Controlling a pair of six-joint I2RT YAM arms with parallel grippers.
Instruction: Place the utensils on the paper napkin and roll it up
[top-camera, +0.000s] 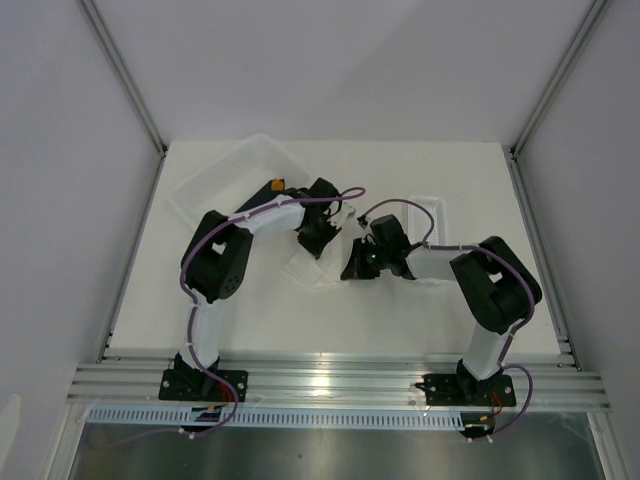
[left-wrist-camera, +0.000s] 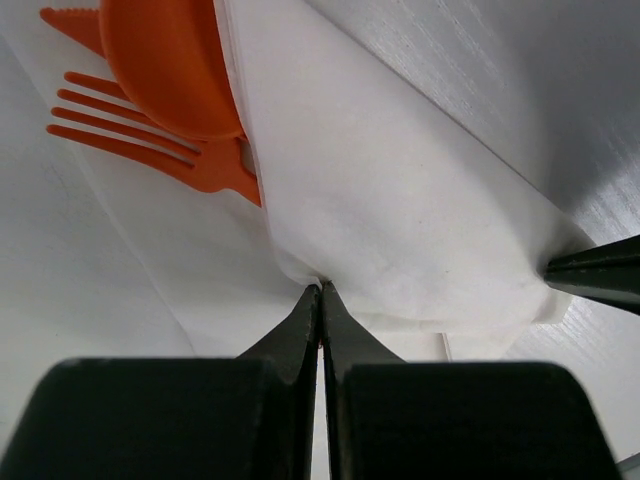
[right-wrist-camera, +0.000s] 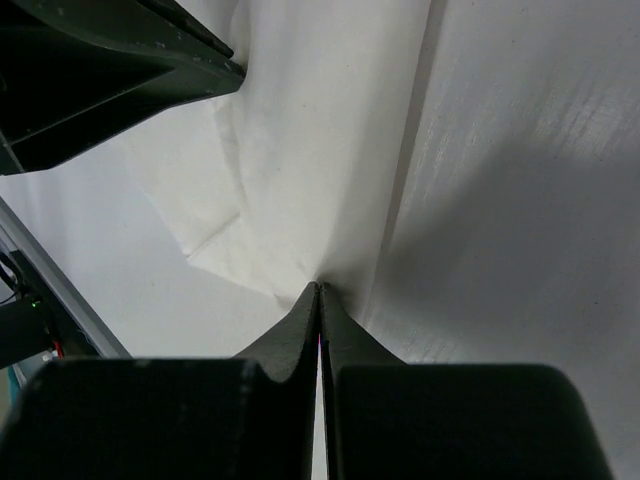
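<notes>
The white paper napkin (top-camera: 306, 269) lies mid-table between both grippers. In the left wrist view the napkin (left-wrist-camera: 400, 200) is folded over the orange spoon (left-wrist-camera: 170, 70) and orange fork (left-wrist-camera: 140, 135), whose heads stick out at the upper left. My left gripper (left-wrist-camera: 322, 286) is shut and pinches the napkin's folded edge. My right gripper (right-wrist-camera: 319, 285) is also shut and pinches the napkin (right-wrist-camera: 300, 170) at another edge. From above, the left gripper (top-camera: 322, 238) and right gripper (top-camera: 356, 262) sit close together over the napkin. The utensils are hidden in the top view.
A large translucent white bin (top-camera: 232, 178) stands at the back left, with the left arm reaching past it. A narrow ribbed white tray (top-camera: 428, 214) lies at the back right behind the right arm. The right gripper's fingertip (left-wrist-camera: 598, 275) shows in the left wrist view.
</notes>
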